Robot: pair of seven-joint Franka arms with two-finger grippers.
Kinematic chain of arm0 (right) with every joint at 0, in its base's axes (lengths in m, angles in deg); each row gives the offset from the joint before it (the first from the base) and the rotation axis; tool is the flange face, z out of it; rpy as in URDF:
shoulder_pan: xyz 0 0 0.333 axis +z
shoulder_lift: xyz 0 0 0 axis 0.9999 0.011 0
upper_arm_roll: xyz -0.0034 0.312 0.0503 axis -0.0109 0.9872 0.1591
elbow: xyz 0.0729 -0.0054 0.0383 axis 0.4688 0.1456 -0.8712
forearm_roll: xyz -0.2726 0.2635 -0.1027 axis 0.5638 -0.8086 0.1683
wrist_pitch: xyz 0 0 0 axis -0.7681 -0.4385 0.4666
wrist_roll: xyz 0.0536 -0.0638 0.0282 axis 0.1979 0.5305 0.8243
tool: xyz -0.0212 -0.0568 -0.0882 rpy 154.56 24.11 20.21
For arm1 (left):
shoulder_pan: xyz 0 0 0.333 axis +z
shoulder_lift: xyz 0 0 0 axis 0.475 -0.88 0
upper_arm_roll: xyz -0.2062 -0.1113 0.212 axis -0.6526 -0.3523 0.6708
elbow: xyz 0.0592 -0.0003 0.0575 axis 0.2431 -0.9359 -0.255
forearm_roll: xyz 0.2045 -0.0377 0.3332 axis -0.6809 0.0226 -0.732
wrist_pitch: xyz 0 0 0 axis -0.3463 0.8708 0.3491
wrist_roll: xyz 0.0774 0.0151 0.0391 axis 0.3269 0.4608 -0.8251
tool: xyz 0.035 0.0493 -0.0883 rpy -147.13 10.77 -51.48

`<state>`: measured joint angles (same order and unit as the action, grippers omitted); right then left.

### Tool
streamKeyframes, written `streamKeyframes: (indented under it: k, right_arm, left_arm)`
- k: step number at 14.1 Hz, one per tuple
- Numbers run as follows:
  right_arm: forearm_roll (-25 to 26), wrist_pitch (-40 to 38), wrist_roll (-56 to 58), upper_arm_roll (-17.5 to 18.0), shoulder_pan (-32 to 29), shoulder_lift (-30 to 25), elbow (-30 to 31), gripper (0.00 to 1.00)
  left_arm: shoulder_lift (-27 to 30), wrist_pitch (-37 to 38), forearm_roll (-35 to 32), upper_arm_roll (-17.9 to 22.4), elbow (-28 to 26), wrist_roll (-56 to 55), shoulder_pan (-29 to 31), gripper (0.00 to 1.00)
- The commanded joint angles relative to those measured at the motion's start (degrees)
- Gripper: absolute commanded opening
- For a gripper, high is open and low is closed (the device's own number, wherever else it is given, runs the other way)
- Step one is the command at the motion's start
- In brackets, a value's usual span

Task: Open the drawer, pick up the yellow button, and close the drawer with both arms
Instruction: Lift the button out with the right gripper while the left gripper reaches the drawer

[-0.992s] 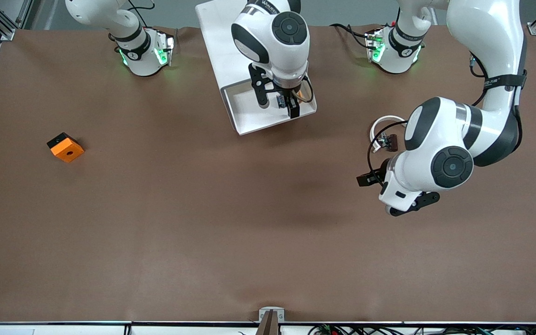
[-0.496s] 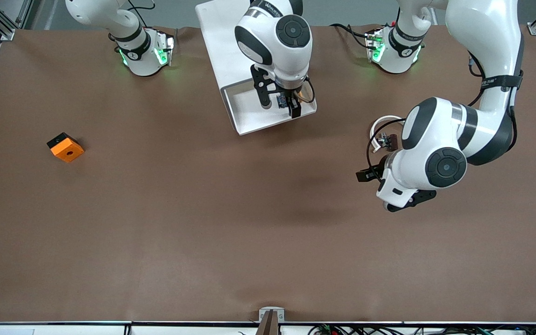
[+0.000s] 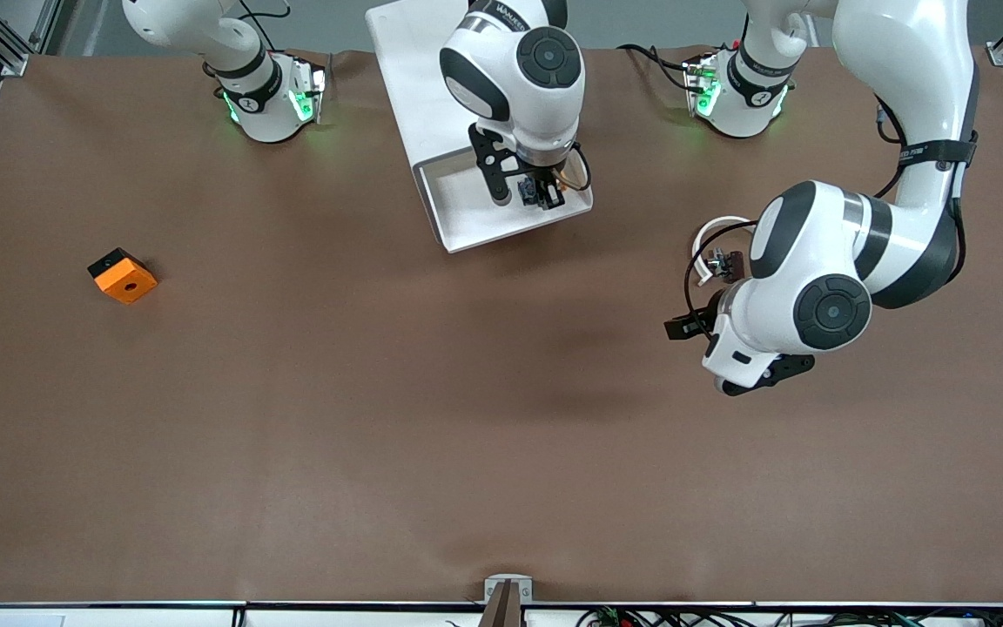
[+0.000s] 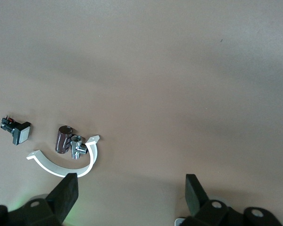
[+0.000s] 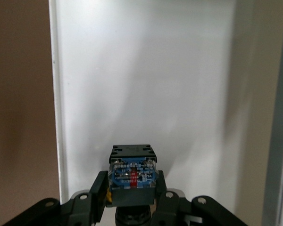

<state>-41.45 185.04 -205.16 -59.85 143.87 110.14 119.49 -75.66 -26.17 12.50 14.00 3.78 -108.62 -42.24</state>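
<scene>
The drawer stands pulled out of the white cabinet, its white tray showing. My right gripper is down inside the tray. It is shut on the button, whose black body with blue marks sits between the fingers. An orange edge shows at one side of it. In the front view the button is mostly hidden by the hand. My left gripper hangs open over bare table toward the left arm's end, and its fingers hold nothing.
Small black clip-like parts with a white curved band lie beside the left hand, the band close to one fingertip. Another small part lies near them. An orange square block sits toward the right arm's end.
The right gripper's fingers have shut on the button in the drawer. The left arm has drifted slightly toward the table's middle, still open.
</scene>
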Motion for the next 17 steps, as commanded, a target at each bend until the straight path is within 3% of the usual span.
streamKeyframes:
  k: [1, 6, 9, 13, 17]
  right_arm:
    - [-0.6, -0.7, 0.5, -0.6, 0.9, 0.9, -1.7, 0.0]
    - [-0.8, -1.5, 1.2, -0.5, -0.2, 0.8, -4.4, 0.0]
    - [-0.8, -5.6, 5.0, -0.4, -1.4, 0.8, -7.4, 0.0]
    - [-0.8, -11.8, 21.1, -0.4, -3.4, -0.6, -9.3, 0.0]
    - [-0.8, -17.8, 42.8, -0.9, -6.3, -4.5, -8.8, 0.0]
  left_arm:
    - [1.7, -0.4, -0.1, -0.4, -1.6, -0.3, 0.2, 1.0]
    - [1.7, -2.4, 3.7, -0.7, -2.2, -0.5, -0.6, 1.0]
    - [3.5, -5.8, 4.0, -2.7, -6.1, -0.7, -1.2, 1.0]
    - [10.4, -15.8, 4.1, -6.5, -17.8, -3.4, -1.1, 1.0]
    - [13.2, -20.6, 4.2, -11.8, -23.2, -8.7, -1.2, 1.0]
